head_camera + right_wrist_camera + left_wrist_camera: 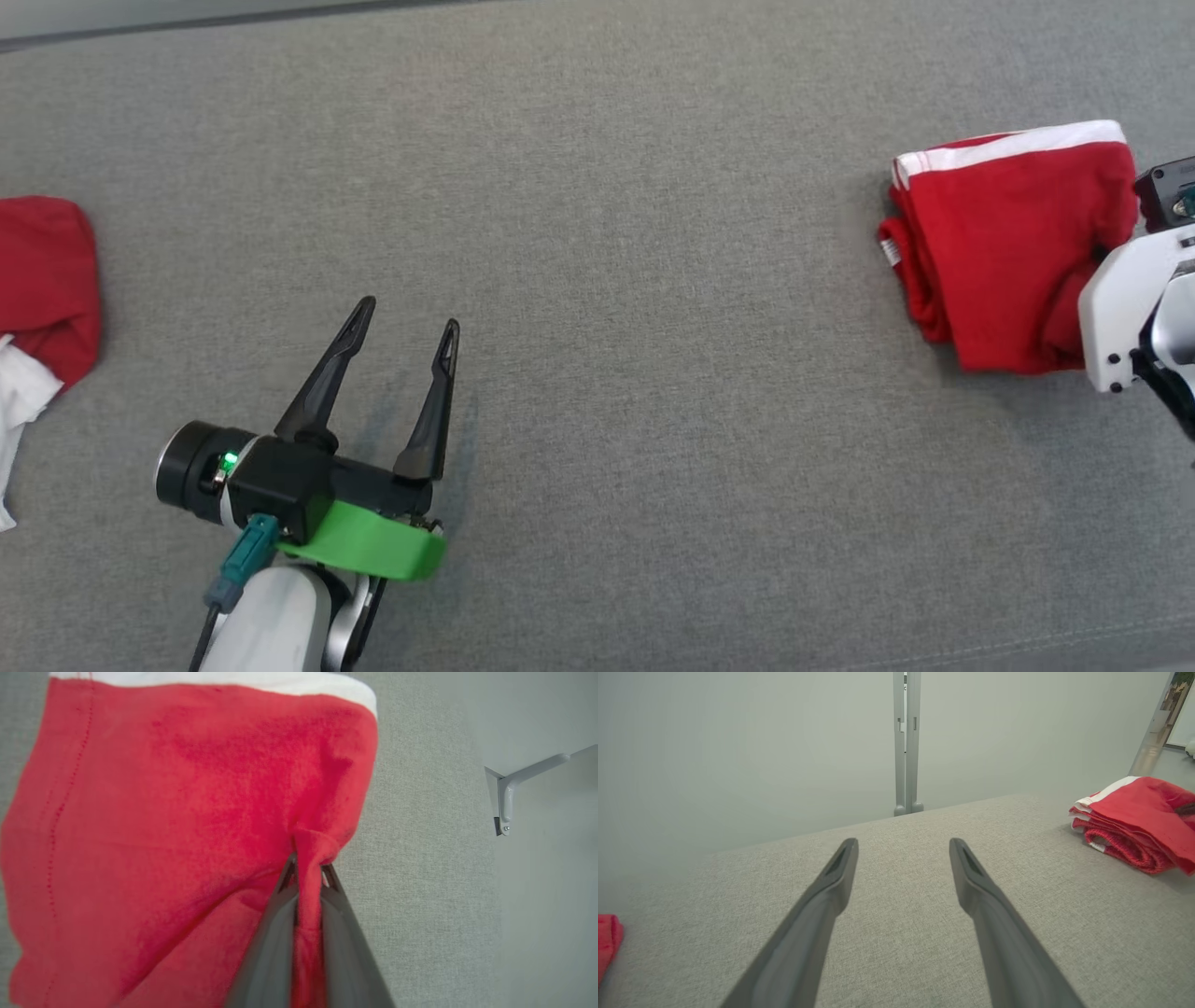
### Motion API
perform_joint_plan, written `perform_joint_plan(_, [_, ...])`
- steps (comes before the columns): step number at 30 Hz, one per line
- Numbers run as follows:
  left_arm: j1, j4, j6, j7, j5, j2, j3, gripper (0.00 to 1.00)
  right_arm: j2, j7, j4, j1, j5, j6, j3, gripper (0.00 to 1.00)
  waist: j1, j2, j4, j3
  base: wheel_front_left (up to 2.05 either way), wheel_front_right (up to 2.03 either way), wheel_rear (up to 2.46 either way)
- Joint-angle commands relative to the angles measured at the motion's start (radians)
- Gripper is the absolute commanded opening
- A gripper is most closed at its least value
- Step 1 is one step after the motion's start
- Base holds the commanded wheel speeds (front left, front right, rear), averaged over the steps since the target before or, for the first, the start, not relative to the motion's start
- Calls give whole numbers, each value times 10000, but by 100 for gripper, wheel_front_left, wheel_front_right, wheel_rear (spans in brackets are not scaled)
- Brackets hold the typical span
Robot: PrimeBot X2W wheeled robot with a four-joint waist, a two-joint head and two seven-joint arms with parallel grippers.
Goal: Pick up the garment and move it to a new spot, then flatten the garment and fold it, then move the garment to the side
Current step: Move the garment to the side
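The garment is red with a white band, folded into a thick bundle at the right of the grey surface; it also lies at the right edge of the left wrist view. My right gripper is shut on a pinched fold of the garment at its near right edge. In the head view only the right arm's white wrist shows beside the bundle. My left gripper hovers open over bare fabric at the lower left, nothing between its fingers.
Another red and white cloth lies at the far left edge, its red corner also in the left wrist view. The grey surface ends at a back edge near a pale wall with a metal post and a bracket.
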Motion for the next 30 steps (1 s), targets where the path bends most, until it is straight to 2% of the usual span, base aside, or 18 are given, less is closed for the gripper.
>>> perform_joint_plan(1, [-299, -80, -44, -26, 99, 113, -63, 100, -359, -200, 183, -240, -127, -18, 147, 0, 0, -1, -641, 838, 0, 0, 0])
perform_joint_plan(9, [-859, -323, -78, -17, 201, 439, -374, 100, -2077, -1247, 1078, -1033, -523, -18, 519, 0, 0, -1, -387, 1639, 0, 0, 0])
perform_joint_plan(15, [-1020, -808, -80, 21, 308, 625, -545, 100, -3255, -2211, 2134, -1420, -886, -20, 433, 0, 0, -1, -27, 2065, 0, 0, 0])
perform_joint_plan(20, [-1042, -1112, -67, 161, 368, 731, -691, 100, -3767, -2801, 2865, -1391, -1148, -20, 136, 0, 0, -1, 290, 2210, 0, 0, 0])
perform_joint_plan(22, [-985, -1185, -53, 229, 371, 753, -731, 100, -3783, -2900, 3183, -1421, -1264, -20, -179, 0, 0, -1, 364, 2223, 0, 0, 0])
perform_joint_plan(23, [-945, -1226, -44, 259, 382, 777, -750, 100, -3752, -2920, 3323, -1441, -1374, -20, -319, 26, 0, -1, 389, 2222, 0, 0, 0])
perform_joint_plan(24, [-905, -1255, -37, 290, 390, 790, -776, 100, -3730, -2954, 3464, -1420, -1473, -20, -400, 90, 0, -1, 415, 2201, 0, 0, 0])
perform_joint_plan(25, [-905, -1255, -37, 290, 390, 790, -776, 100, -3730, -2954, 3464, -1420, -1473, -20, -400, 90, 0, -1, 415, 2201, 0, 0, 0])
perform_joint_plan(26, [-864, -1275, -31, 289, 387, 800, -800, 100, -3679, -3062, 3552, -1423, -1543, -20, -531, 100, 0, -1, 435, 2161, 0, 0, 0])
perform_joint_plan(30, [-719, -1330, -4, 200, 359, 812, -871, 100, -3294, -3891, 3824, -1459, -1599, -20, -991, 100, 0, -1, 456, 1861, 0, 0, 0])
